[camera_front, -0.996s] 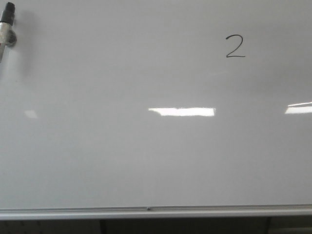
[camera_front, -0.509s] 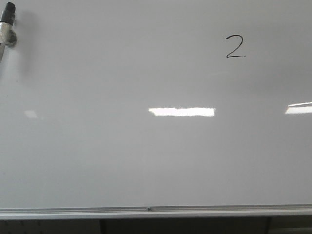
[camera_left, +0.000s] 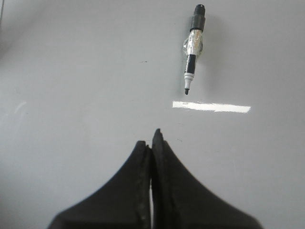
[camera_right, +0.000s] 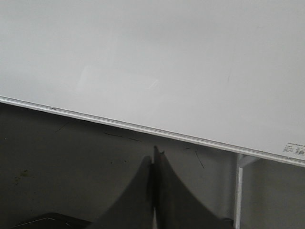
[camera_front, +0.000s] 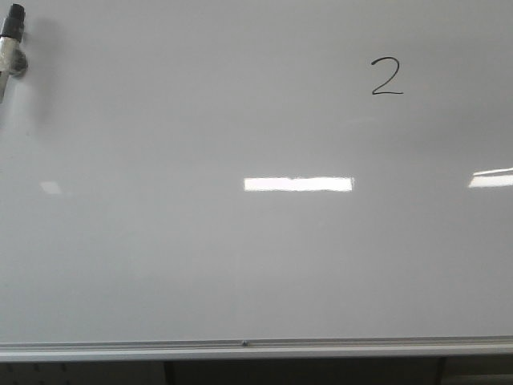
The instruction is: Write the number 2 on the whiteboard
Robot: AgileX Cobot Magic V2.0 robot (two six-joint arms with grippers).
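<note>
We judge the marker (camera_left: 192, 45) light, rigid and slick-barrelled; the mid-barrel looks the best place to grip. It lies uncapped on the whiteboard (camera_front: 200, 265), well apart from the number 2 (camera_front: 387, 78). Both sets of jaws, left gripper (camera_left: 152, 143) and right gripper (camera_right: 155, 160), are pressed together, empty. The front view crops the marker's tip.
</note>
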